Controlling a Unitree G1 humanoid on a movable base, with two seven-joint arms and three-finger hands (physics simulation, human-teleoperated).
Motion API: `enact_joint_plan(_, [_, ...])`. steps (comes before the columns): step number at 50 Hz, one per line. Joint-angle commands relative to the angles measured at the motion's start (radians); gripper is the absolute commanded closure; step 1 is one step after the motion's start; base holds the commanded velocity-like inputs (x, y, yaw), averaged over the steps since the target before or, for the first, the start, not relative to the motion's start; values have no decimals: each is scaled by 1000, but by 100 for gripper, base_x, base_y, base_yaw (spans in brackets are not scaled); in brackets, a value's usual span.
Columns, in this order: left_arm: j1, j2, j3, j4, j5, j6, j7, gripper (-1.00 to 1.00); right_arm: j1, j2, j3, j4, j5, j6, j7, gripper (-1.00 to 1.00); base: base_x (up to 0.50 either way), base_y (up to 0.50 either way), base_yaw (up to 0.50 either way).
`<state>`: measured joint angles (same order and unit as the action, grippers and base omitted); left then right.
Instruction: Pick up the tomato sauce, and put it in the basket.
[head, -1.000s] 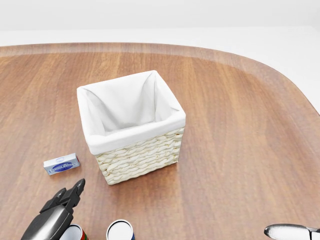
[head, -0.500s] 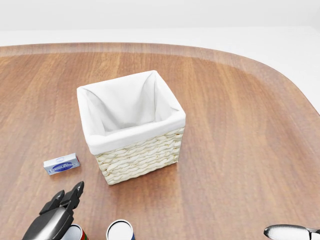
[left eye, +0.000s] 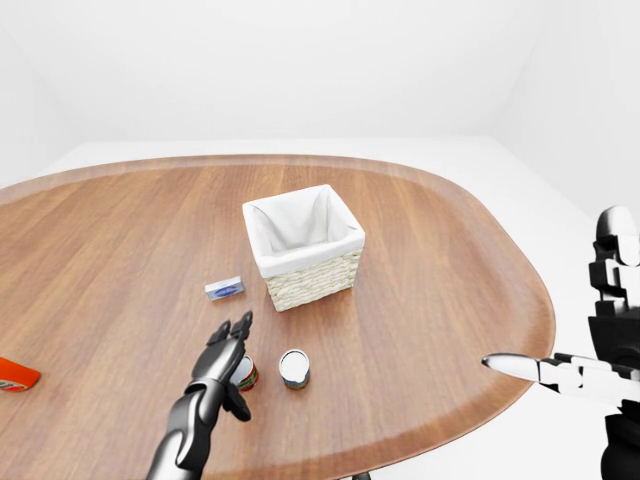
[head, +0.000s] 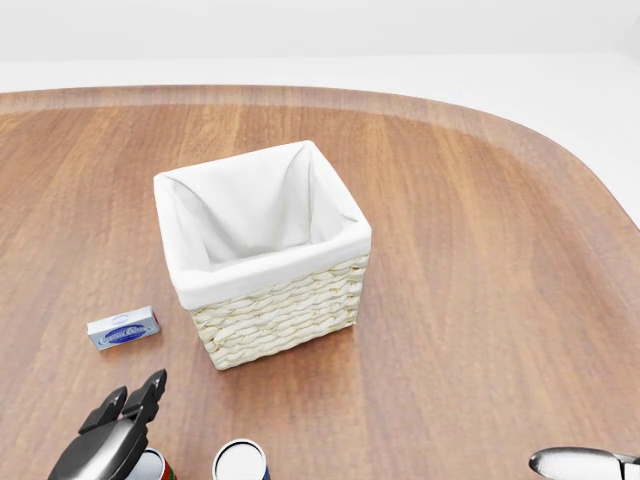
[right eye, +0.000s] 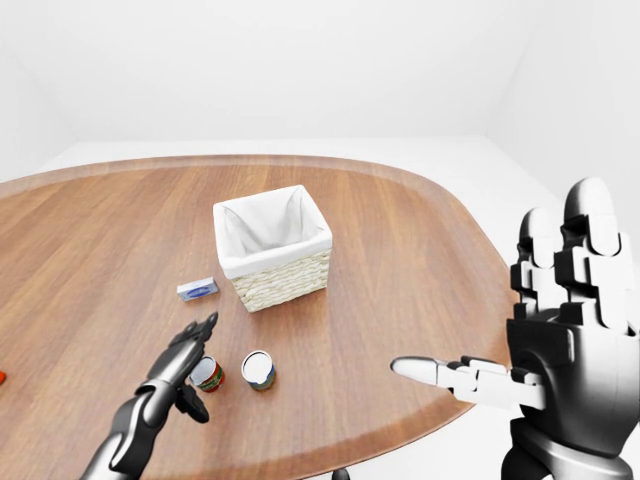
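Wooden table (left eye: 420, 260) with rounded ends, white room around it. Near the table's middle, a woven basket (left eye: 304, 245) with white cloth lining, standing upright and open-topped. Just left of it in the left-eye view, a small blue-and-white box (left eye: 224, 288) lying flat, apart from the basket.

Lower in that view, two cans upright, near each other but not touching: the tomato sauce (right eye: 207, 374), red-labelled, on the left, and a white-topped can (left eye: 294, 368) with a blue band on the right. Both well below the basket, on the table.

Left hand (left eye: 225, 358) dark, reaching in from the lower left, hovering over and partly covering the tomato sauce; fingers (left eye: 243, 324) spread and extended toward the basket, not closed round the can. Whether touching the can: cannot tell.

Right hand (right eye: 565, 330) large at the right edge of the right-eye view, raised off the table's side, fingers upright and open, thumb stretched leftward, holding nothing.

At the far left edge of the left-eye view, an orange-red packet (left eye: 16, 375) lying flat on the table, cut off by the frame.
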<state>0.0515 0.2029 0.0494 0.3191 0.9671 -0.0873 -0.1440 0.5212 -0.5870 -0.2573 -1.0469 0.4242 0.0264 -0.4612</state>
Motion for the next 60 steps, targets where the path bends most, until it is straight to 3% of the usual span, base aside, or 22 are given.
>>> enact_joint_plan(1, [-59, 15, -14, 139, 9, 0, 72, -100, 2, 17, -3, 0, -6, 1, 16, -100, 0, 0, 0])
enact_joint_plan(4, [-89, 23, -25, 210, 10, 0, 109, -100, 1, 25, -1, 0, -11, 2, 22, -100, 0, 0, 0])
enact_joint_plan(11, [-64, 22, -29, 169, 11, 0, 93, -100, 1, 29, 2, 0, -15, 3, 24, -100, 0, 0, 0])
enact_joint_plan(20, [-99, 26, -48, 276, 26, 0, 147, -100, 5, 20, 1, 0, -10, -1, 15, -100, 0, 0, 0])
enact_joint_plan(34, [-88, 27, -54, 277, 28, 0, 125, -100, 0, 44, -1, 0, -21, 6, 37, -100, 0, 0, 0])
enact_joint_plan(37, [-103, 29, -63, 338, 29, 0, 124, -29, 5, 33, -2, 0, -16, -1, 28, -100, 0, 0, 0])
enact_joint_plan(40, [-112, 29, -71, 374, 25, 0, 129, 96, 4, 35, 0, 0, -17, 0, 28, -100, 0, 0, 0])
enact_joint_plan(48, [-58, 22, -65, 257, 22, 0, 60, 100, 7, -4, -5, 0, 4, -9, -3, -100, 0, 0, 0])
enact_joint_plan(54, [-74, 20, -59, 287, 12, 0, 60, 100, 7, -13, -7, 0, 11, -9, -11, -100, 0, 0, 0])
enact_joint_plan(60, [-9, 11, -51, 154, 12, 0, -7, 100, 3, -8, -5, 0, 8, -4, -8, -100, 0, 0, 0])
